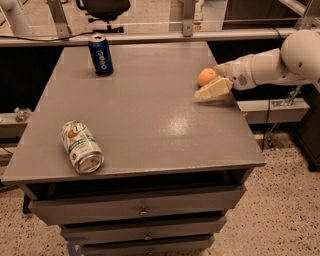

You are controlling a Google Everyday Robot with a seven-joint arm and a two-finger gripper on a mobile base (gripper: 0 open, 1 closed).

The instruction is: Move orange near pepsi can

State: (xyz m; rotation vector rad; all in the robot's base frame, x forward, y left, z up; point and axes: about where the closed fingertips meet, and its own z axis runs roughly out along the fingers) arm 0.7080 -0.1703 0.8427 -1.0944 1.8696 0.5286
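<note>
The orange (206, 77) sits on the grey table (145, 115) near its right edge. The pepsi can (100, 55) stands upright at the far left of the table, well apart from the orange. My gripper (212, 83) reaches in from the right on a white arm (280, 62). It is right at the orange, with one cream finger (212, 90) just in front of the fruit and the other behind it. The jaws are open around the orange.
A white-and-green can (81, 146) lies on its side near the front left of the table. Drawers (140, 210) sit under the tabletop. A rail (160, 36) and a chair base (102, 10) are behind the table.
</note>
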